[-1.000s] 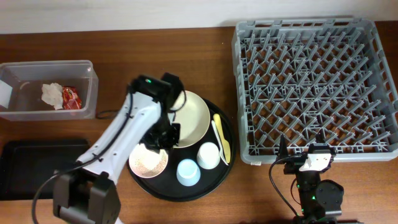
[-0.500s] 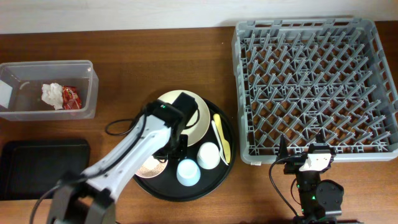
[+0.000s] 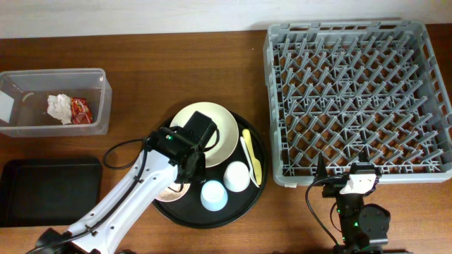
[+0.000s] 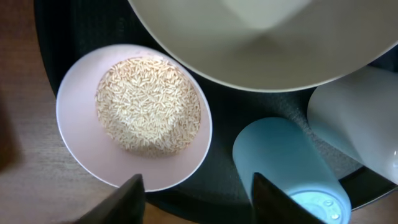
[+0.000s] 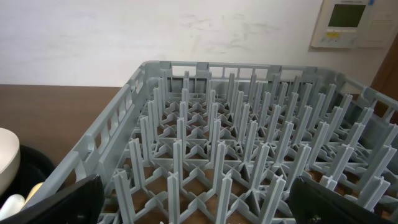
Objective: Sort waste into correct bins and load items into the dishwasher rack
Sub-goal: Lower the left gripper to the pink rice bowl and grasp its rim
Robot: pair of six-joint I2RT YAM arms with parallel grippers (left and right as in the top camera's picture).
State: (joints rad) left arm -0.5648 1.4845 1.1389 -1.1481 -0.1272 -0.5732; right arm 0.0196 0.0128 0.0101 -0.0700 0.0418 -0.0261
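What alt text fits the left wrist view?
A small pink bowl holding white rice sits on a round black tray beside a cream plate, a light blue cup and a white cup. The end effector is open, empty.

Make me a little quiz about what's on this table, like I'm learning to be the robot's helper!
1. True or false: the grey rack has nothing in it yet.
2. What fills the pink bowl? A: soup. B: rice. C: paper.
3. Fill the gap: the tissue and the red wrapper lie inside the clear ____.

Key: 1 true. 2 B. 3 box.
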